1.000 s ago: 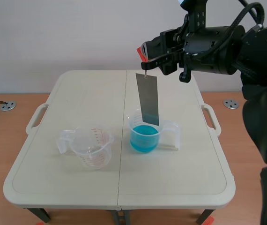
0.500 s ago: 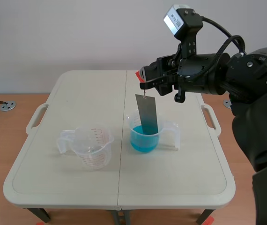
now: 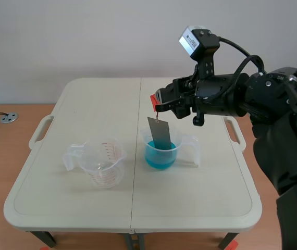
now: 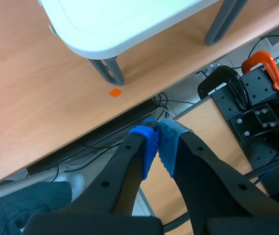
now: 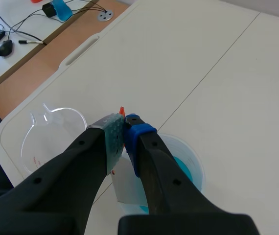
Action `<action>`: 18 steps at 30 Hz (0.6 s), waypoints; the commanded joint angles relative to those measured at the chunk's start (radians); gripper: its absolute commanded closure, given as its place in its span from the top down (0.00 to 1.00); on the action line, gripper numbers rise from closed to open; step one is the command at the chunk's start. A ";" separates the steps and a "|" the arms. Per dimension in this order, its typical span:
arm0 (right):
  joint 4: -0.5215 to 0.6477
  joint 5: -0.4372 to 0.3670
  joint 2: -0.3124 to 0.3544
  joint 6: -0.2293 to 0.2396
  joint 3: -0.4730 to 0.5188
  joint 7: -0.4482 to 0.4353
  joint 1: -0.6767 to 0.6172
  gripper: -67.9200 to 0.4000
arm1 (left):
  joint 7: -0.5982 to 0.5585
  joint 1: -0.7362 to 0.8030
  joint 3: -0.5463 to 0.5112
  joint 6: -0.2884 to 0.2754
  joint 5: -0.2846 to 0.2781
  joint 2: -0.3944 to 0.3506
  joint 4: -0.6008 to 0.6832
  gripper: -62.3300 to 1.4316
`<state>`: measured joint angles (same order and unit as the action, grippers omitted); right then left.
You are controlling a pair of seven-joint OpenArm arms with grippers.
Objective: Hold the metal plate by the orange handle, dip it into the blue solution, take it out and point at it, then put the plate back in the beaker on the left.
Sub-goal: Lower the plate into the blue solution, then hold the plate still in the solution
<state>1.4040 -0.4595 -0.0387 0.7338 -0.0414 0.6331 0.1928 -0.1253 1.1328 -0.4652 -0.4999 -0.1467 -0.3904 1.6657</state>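
Right arm is seen coming in from the right, raised, forearm held roughly level above the beaker of blue solution (image 3: 161, 152). Right gripper (image 3: 159, 102) is clenched on the orange handle (image 3: 155, 101). In the right wrist view the pads are pressed together at the gripper (image 5: 124, 128), with a sliver of handle (image 5: 121, 110) showing beyond them.

Metal plate (image 3: 159, 133) is hung from the handle, nearly upright, straight over the blue beaker. Its lower end is inside the rim, set toward the beaker's left wall; how deep it sits in the liquid cannot be told.

Empty beaker (image 3: 102, 162) is stood left of the blue beaker, apart from it, with a strip of bare table (image 3: 190, 208) between. More bare table is left between the blue beaker and the near edge.

Left gripper (image 4: 158, 144) is closed on nothing, pads meeting, pointed at the floor beside a table leg (image 4: 107, 72).

Since a second ago the right gripper has been brought down, and the plate, then mostly clear above the blue beaker, has been lowered into it.
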 commanded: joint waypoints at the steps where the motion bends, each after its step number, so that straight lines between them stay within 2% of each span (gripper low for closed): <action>1: -0.005 0.001 0.000 0.012 -0.005 -0.011 0.014 0.03 | -0.013 0.000 -0.001 -0.002 -0.006 0.002 0.003 0.05; 18: -0.010 0.005 0.000 0.012 -0.005 -0.011 0.015 0.03 | -0.006 0.000 -0.001 -0.002 -0.006 0.002 0.003 0.05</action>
<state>1.3861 -0.4488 -0.0387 0.7338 -0.0414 0.6331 0.1928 -0.1242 1.1328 -0.4652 -0.4999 -0.1467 -0.3904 1.6657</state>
